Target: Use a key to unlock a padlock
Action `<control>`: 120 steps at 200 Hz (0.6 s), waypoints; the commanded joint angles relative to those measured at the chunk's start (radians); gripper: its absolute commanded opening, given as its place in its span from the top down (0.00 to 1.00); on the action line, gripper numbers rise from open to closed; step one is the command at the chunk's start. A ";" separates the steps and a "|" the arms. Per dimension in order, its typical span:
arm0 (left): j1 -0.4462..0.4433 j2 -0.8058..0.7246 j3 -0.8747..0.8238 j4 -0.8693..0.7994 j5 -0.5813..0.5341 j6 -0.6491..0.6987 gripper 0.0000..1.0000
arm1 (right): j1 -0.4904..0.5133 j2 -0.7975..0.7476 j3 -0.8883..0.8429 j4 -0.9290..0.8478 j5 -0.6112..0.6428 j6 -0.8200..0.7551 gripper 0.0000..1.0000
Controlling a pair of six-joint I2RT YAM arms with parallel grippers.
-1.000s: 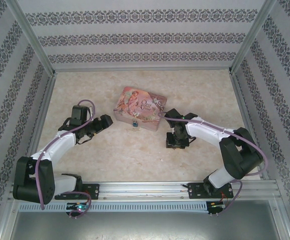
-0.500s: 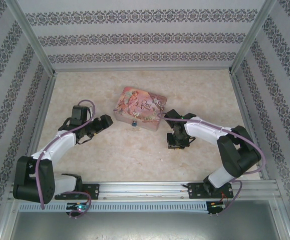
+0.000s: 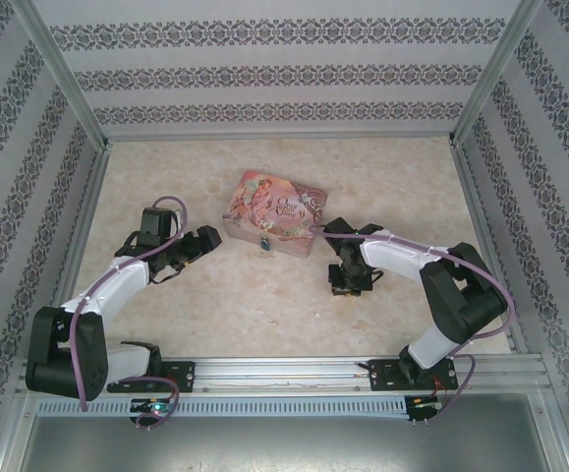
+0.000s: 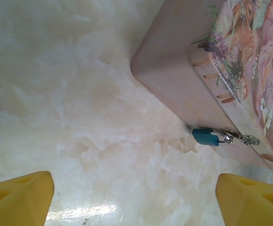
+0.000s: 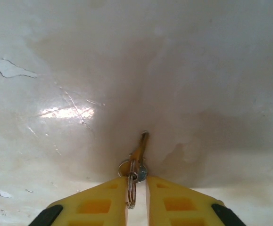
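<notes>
The right hand (image 5: 136,182) pinches the key (image 5: 140,149) at its ring; the left hand (image 4: 135,190) gapes near the padlock (image 4: 205,136).

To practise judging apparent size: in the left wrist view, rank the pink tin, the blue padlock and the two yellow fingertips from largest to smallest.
1. pink tin
2. yellow fingertips, the two alike; nearness to the camera enlarges them, so this rank is unsure
3. blue padlock

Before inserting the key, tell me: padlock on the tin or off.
On: the padlock hangs by its shackle from the tin.
</notes>
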 commanded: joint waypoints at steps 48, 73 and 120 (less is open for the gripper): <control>-0.005 -0.014 0.027 -0.014 -0.002 0.004 0.11 | -0.010 0.005 -0.048 0.034 0.018 -0.003 0.94; -0.005 -0.033 0.026 -0.012 0.000 0.014 0.11 | -0.008 -0.034 -0.058 0.041 0.035 -0.017 1.00; -0.005 -0.091 0.025 0.046 0.053 -0.006 0.11 | 0.002 -0.174 -0.060 0.078 0.069 -0.094 1.00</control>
